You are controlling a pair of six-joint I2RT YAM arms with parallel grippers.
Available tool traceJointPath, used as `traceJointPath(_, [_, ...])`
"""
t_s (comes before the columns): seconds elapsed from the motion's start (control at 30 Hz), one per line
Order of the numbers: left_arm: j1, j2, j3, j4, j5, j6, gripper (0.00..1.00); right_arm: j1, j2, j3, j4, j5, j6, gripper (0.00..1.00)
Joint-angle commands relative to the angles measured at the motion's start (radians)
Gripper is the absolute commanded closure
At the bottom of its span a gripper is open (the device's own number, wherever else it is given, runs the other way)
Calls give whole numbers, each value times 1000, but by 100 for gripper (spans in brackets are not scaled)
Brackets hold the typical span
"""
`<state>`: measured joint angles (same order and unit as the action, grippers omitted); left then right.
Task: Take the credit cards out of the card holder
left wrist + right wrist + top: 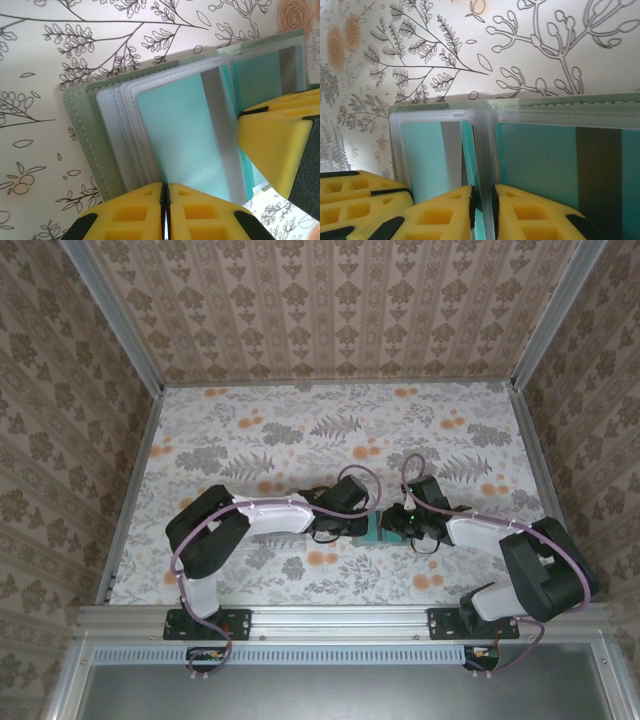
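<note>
Clamps card holder (82, 125) edge with left gripper (165, 192) at lower centre, starts closing right gripper on clear sleeve (482, 150). Risks tearing it or dragging everything, leaving credit cards (170, 130) trapped.

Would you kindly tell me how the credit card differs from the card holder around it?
The credit card is bright teal with a grey stripe; the card holder is dull sage green with stitched edges. The credit card sits inside a clear sleeve, whereas the card holder lies open on the table. The credit card is smaller than the card holder's panel. Both are flat and rectangular.
</note>
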<state>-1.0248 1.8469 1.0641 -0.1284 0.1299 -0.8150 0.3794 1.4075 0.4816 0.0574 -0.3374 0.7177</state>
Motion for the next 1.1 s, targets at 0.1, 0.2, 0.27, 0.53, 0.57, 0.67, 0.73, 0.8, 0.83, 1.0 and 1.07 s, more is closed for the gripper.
traceJointPath(0.1, [3, 34, 20, -45, -2, -4, 88, -8, 25, -27, 49, -95, 27, 81])
traceJointPath(0.2, [4, 35, 22, -47, 2, -6, 88, -8, 28, -29, 63, -120, 31, 81])
traceJointPath(0.27, [3, 36, 22, -48, 3, -7, 88, -8, 30, -30, 71, -134, 34, 83])
traceJointPath(0.53, [5, 28, 20, -58, -3, -16, 88, -33, 6, -57, 69, -122, 38, 100])
traceJointPath(0.57, [6, 27, 17, -62, -5, -19, 89, -41, -1, -61, 66, -118, 38, 100])
traceJointPath(0.67, [9, 23, 12, -69, -10, -30, 89, -65, -10, -75, 55, -107, 40, 100])
traceJointPath(0.73, [13, 20, 6, -73, -15, -36, 90, -83, -50, -85, 51, -105, 38, 100])
traceJointPath(0.8, [17, 17, -1, -73, -16, -41, 90, -98, -65, -93, 44, -110, 37, 100])
traceJointPath(0.83, [18, 15, -3, -73, -17, -42, 90, -106, -70, -97, 43, -112, 35, 100])
traceJointPath(1.0, [21, 9, -7, -72, -17, -44, 90, -138, -109, -116, 21, -109, 36, 100])
traceJointPath(1.07, [20, 9, -7, -72, -16, -43, 90, -154, -135, -125, 9, -112, 36, 100])
